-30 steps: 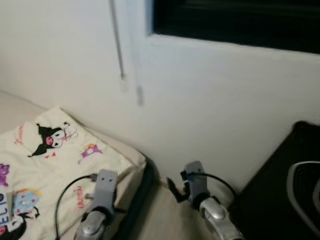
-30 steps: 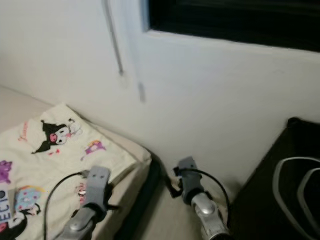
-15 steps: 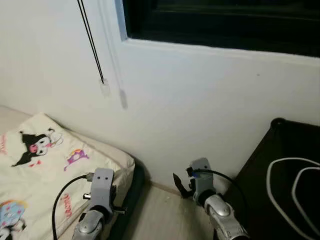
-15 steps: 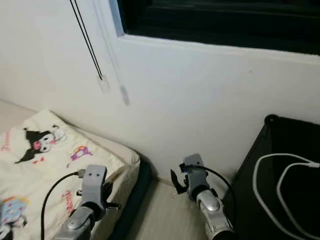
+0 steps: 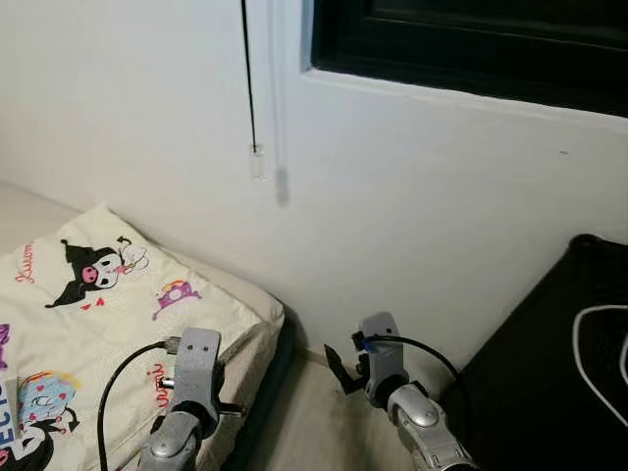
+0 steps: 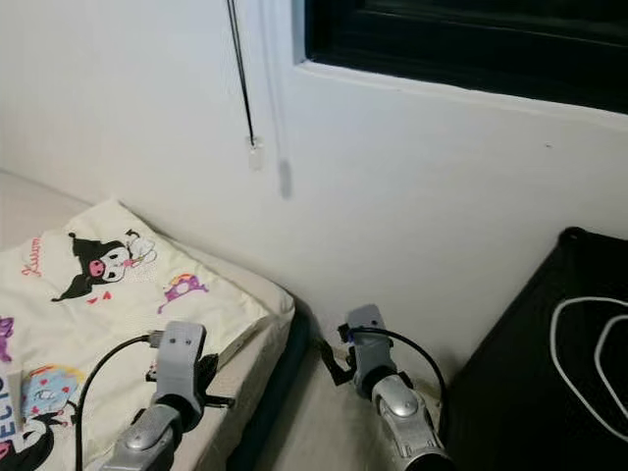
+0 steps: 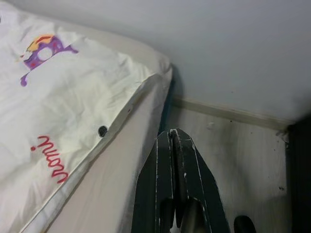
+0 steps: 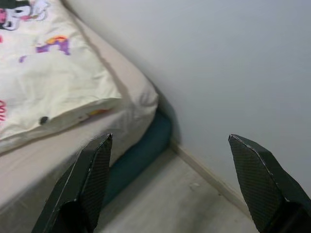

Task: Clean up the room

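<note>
A bed with a cream duvet (image 5: 88,314) printed with cartoon figures lies at my left, its corner close to the wall. My left gripper (image 7: 173,138) is shut with nothing in it and hangs over the bed's edge and the floor beside it. My right gripper (image 8: 170,141) is open and empty, its two black fingers (image 8: 92,174) wide apart, pointing at the bed's corner and the wall. In the eye views both silver arms reach forward low, the left arm (image 5: 191,388) over the duvet and the right arm (image 5: 383,368) over the floor gap.
A dark blue bed base (image 8: 143,148) shows under the mattress. A narrow strip of pale floor (image 7: 233,150) runs between bed and a black piece of furniture (image 5: 549,383) carrying a white cable (image 5: 601,339). A blind cord (image 5: 249,88) hangs on the white wall to the left of a dark window (image 5: 471,44).
The whole picture has swung sideways and back, so the camera moved. Both arms have moved a little, and neither gripper has changed state.
</note>
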